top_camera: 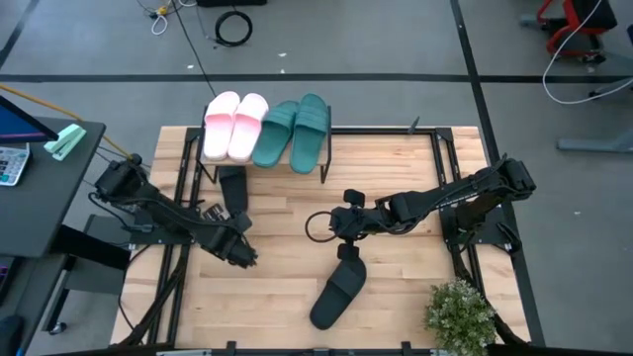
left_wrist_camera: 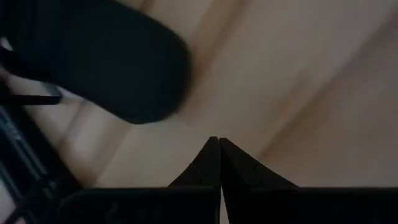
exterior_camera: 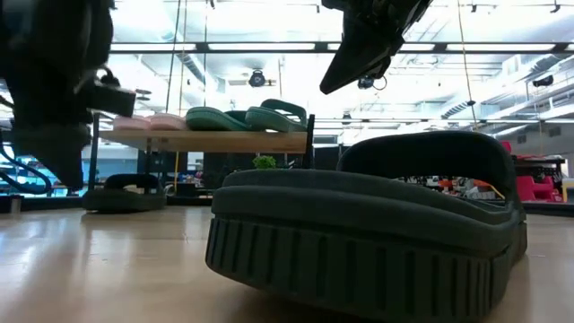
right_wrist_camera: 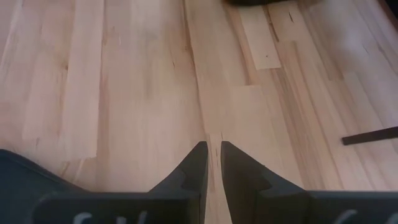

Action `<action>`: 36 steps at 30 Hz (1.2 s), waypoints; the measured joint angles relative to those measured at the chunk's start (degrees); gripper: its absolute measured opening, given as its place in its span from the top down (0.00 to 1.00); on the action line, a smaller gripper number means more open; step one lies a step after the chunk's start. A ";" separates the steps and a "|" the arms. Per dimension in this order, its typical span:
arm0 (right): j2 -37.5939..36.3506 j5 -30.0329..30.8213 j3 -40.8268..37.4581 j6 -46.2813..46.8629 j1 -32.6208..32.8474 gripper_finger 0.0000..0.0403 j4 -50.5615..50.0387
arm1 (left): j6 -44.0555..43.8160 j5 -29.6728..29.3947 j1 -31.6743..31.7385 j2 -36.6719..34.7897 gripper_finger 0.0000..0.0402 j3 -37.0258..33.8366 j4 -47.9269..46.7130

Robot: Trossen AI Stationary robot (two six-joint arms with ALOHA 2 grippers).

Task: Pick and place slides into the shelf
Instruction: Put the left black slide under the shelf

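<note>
The shelf (exterior_camera: 224,141) stands at the table's far side, its plank top carrying a pale pink pair (top_camera: 234,126) and a teal pair (top_camera: 293,131) of slides. One black slide (top_camera: 232,188) lies on the table under the shelf. Its rounded end (left_wrist_camera: 106,62) shows in the left wrist view. A second black slide (top_camera: 339,287) rests sole down near the front middle and fills the low view (exterior_camera: 368,224). My left gripper (left_wrist_camera: 219,142) hangs shut at the left (top_camera: 242,255), a little in front of the shelf. My right gripper (right_wrist_camera: 213,146) hovers over bare wood (top_camera: 344,232) above the second slide's far end, with only a slit between its fingers.
A potted plant (top_camera: 460,316) stands at the front right corner. A loop of black cable (top_camera: 316,225) lies beside my right gripper. Black frame rails (top_camera: 440,188) run along both sides of the table. A dark side desk (top_camera: 40,188) stands to the left.
</note>
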 joint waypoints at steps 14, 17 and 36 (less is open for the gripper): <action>0.00 -0.02 0.00 0.00 0.00 0.87 0.53 | -0.48 -3.99 8.62 0.60 1.00 -9.95 11.12; 0.00 -0.02 0.00 0.00 0.00 0.87 0.53 | 2.12 -4.68 11.20 0.69 1.00 -10.08 10.90; 0.00 -0.02 0.00 0.05 0.00 0.87 0.53 | 18.57 -6.18 30.61 0.68 1.00 -10.07 18.62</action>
